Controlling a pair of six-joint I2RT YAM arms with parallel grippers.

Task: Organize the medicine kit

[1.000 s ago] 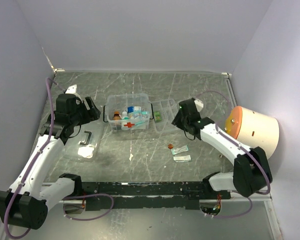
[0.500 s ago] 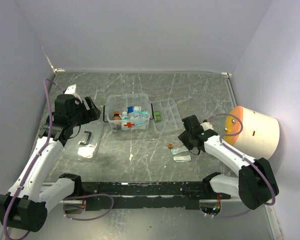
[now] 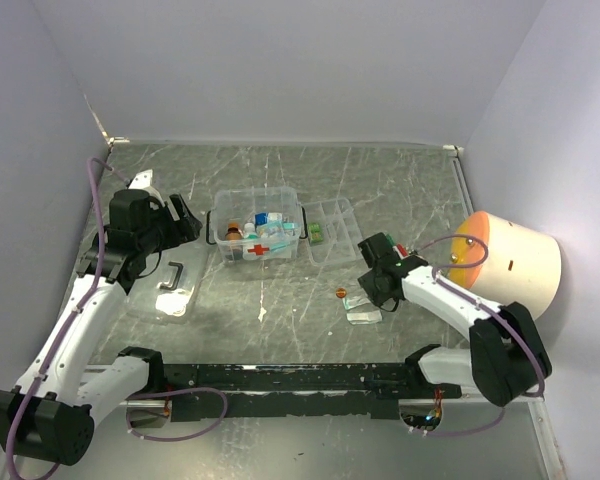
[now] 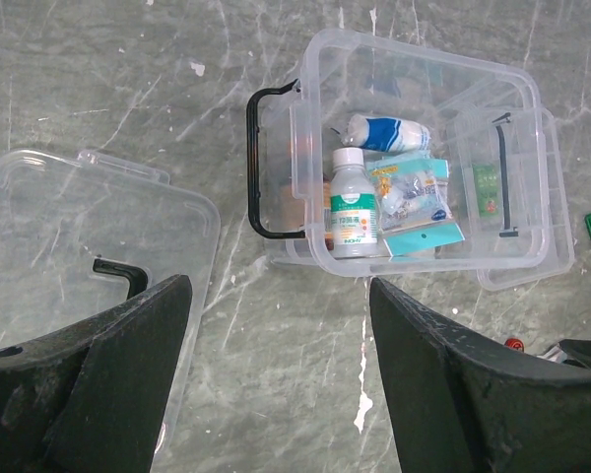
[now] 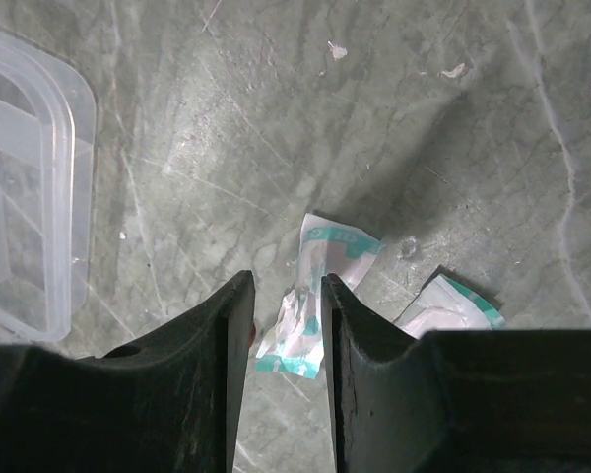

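— Lowered from the tray (image 3: 338, 215), right fingers (image 5: 197, 374) are narrowed astride a sachet (image 5: 337, 246); grip cannot be told; left fingers (image 4: 108, 374) are held wide.
— Closure is needed first; then carriage to the medicine kit (image 3: 257, 235), set mid-way along the counter (image 3: 400, 190).

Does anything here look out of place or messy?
Yes. Two small white-and-teal packets lie loose on the table outside the medicine kit, a tiny red item beside them. The clear lid lies off by itself.

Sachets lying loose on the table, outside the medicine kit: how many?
2. One sachet lies between the right gripper's fingers; the second sachet lies close beside it, partly behind one finger. Others may be hidden.
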